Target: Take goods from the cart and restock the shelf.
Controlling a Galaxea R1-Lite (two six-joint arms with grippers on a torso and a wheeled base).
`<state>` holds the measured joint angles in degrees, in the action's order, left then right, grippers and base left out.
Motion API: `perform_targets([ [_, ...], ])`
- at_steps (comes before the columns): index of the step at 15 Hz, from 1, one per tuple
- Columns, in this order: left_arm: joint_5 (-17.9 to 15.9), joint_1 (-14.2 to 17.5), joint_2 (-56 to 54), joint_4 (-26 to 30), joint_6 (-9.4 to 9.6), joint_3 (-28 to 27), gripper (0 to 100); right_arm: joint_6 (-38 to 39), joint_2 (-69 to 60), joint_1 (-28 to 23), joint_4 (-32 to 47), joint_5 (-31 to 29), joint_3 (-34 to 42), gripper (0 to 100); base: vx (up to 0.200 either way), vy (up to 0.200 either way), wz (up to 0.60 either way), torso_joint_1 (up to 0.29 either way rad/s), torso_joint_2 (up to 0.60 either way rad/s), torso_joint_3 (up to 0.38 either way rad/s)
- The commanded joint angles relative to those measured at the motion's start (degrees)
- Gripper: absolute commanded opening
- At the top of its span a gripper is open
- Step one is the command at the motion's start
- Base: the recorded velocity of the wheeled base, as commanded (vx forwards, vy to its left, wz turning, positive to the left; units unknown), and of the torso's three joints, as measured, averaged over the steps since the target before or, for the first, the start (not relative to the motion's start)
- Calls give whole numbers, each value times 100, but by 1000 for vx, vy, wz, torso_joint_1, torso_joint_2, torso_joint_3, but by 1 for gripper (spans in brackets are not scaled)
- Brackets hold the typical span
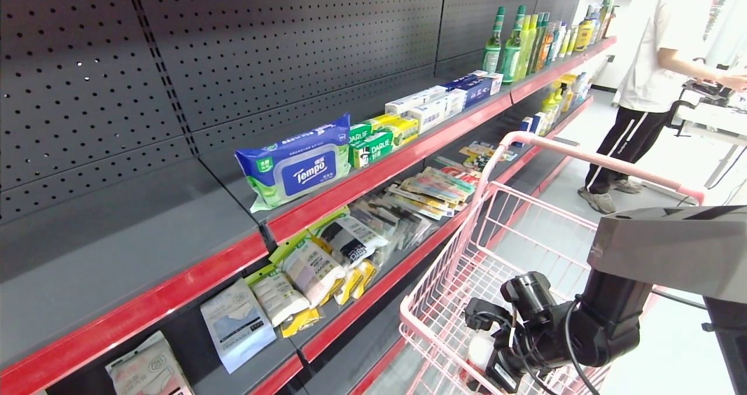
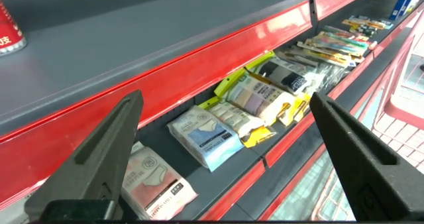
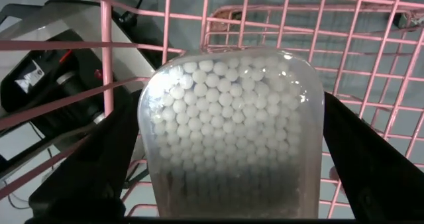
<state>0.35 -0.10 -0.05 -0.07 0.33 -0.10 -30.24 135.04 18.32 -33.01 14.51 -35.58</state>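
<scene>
Pick step, seemingly: the tub of white beads is between the right gripper's open jaws down inside the cart, so it's to be lifted clear and carried leftward to the shelf.

Brand print on wipes pack, green boxes

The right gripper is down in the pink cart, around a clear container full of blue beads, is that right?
Not quite: the beads are white, not blue, as the right wrist view shows. The right gripper is down in the pink cart, around the clear container.
</scene>
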Motion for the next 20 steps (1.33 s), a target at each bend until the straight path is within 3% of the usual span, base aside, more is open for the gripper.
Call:
perform_targets([
  [1,0,1,5,-1,2,1,100,-43,14,5,-3,-36,-1,100,0,0,0,0,0,0],
  [3,9,1,5,-1,2,1,100,-52,23,5,-3,-71,-10,100,0,0,0,0,0,0],
  [4,0,1,5,-1,2,1,100,-43,32,-4,-3,-71,-10,0,0,0,0,0,0,0],
  [12,0,1,5,-1,2,1,100,230,-100,-30,-12,-62,-19,0,0,0,0,0,0,0],
  [16,0,1,5,7,2,1,100,985,-909,-39,-3,-97,-45,0,0,0,0,0,0,0],
  [20,0,1,5,7,2,1,100,1223,-1744,-259,23,-589,131,0,0,0,0,0,0,0],
])
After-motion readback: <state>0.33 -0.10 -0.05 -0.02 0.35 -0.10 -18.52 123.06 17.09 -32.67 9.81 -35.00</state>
